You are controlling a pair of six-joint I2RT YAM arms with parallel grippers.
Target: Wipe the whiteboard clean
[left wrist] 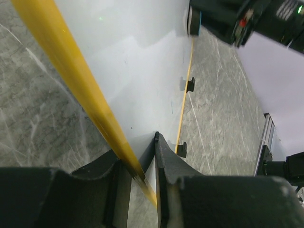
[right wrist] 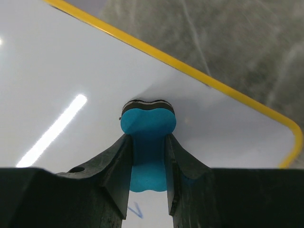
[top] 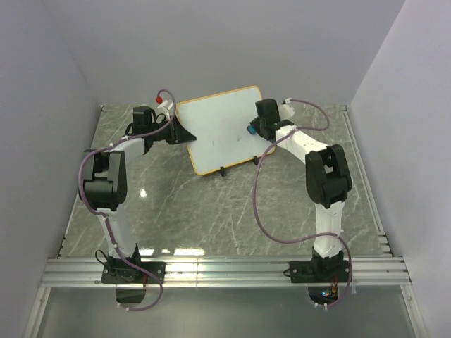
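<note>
whiteboard (top: 218,130) edge clamped in left fingers (top: 181,132); right fingers (top: 258,129) pinch blue eraser (right wrist: 148,124) against it.

High rear overview; wrist views close on whiteboard (top: 220,134)

Robot lab cell: bare white walls (top: 211,42) enclose a marble-patterned table (top: 211,208).

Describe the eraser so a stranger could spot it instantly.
Find the yellow-framed whiteboard at the back of the grey marble table. Near its right edge, the right gripper pinches the eraser, a small block pressed against the white surface. It is bright blue, unlike the black and white parts around it.
</note>
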